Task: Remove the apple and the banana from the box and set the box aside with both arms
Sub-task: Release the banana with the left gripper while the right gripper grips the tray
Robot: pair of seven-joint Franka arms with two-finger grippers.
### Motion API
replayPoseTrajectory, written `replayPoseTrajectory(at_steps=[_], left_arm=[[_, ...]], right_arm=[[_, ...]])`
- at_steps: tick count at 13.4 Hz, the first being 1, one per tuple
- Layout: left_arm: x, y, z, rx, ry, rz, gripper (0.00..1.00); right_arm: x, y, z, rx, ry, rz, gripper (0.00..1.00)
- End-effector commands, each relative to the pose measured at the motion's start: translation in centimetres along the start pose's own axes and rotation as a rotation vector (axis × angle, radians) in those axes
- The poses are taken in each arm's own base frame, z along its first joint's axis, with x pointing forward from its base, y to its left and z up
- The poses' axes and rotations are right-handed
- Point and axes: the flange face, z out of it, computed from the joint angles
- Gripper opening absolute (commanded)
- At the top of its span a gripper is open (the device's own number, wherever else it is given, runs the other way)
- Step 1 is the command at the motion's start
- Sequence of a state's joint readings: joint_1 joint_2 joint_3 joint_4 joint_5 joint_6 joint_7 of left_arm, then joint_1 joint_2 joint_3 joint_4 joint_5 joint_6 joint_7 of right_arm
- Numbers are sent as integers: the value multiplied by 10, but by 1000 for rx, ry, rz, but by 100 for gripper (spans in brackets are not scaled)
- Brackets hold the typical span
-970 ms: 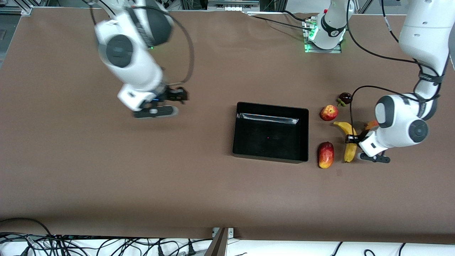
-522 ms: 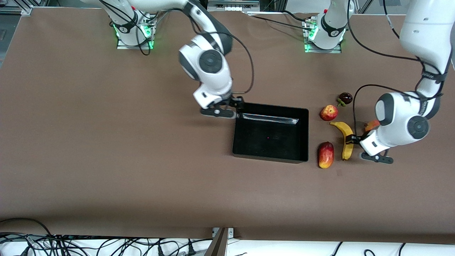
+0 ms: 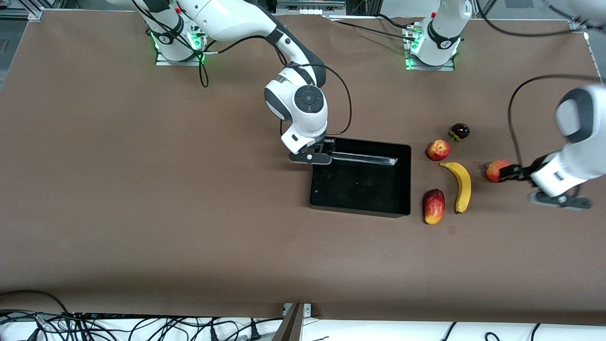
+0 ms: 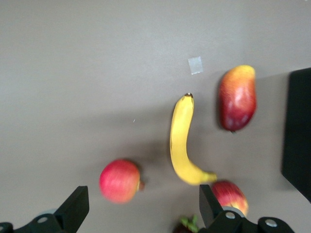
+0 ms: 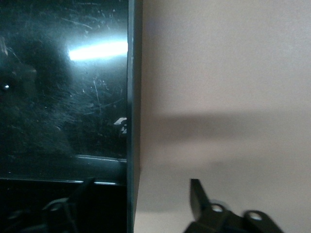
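We are looking at the black box [image 3: 360,176] lying open-topped on the brown table [image 3: 142,199], and it is holding no fruit; only a bright glare is showing on its glossy floor. Our right gripper [image 3: 325,150] is sitting at the box's corner nearest the right arm's base, and in the right wrist view its fingers [image 5: 199,196] are standing spread, one on each side of the box wall [image 5: 133,111], not yet pressing it. All the fruit is lying on the table beside the box, toward the left arm's end. The banana [image 3: 460,185] is lying just beside the mango [image 3: 434,206], which is nearest the box, and the red apple [image 3: 438,150] is sitting farther from the front camera than both, near the banana's stem end. The dark mangosteen [image 3: 459,130] is sitting just beside that apple, farther still from the camera. A second red fruit [image 3: 494,170] is lying apart from the banana, toward the left arm's end. Our left gripper [image 3: 511,171] is hovering over the table right at that second red fruit, and the left wrist view is showing its fingers [image 4: 73,209] spread wide and gripping nothing, with the banana [image 4: 183,143] and both red fruits below.
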State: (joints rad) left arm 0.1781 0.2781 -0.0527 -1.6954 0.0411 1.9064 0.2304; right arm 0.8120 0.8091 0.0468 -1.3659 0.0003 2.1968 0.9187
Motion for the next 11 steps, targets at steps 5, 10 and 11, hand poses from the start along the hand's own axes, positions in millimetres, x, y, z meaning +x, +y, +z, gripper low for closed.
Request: replayPoseTrajectory(at_steps=[5,10,11], left_arm=[[-57,66,-168,13,-125,-156,100],[-77,96,-186,29,-55,-89,100],[-81,98,-186,30,-37,-85,100]], right_arm=[[15,-1,-1,17,44,-13,0],[32,13,-10,19,40,11,0],[36,16,-17,22,47,15,0]])
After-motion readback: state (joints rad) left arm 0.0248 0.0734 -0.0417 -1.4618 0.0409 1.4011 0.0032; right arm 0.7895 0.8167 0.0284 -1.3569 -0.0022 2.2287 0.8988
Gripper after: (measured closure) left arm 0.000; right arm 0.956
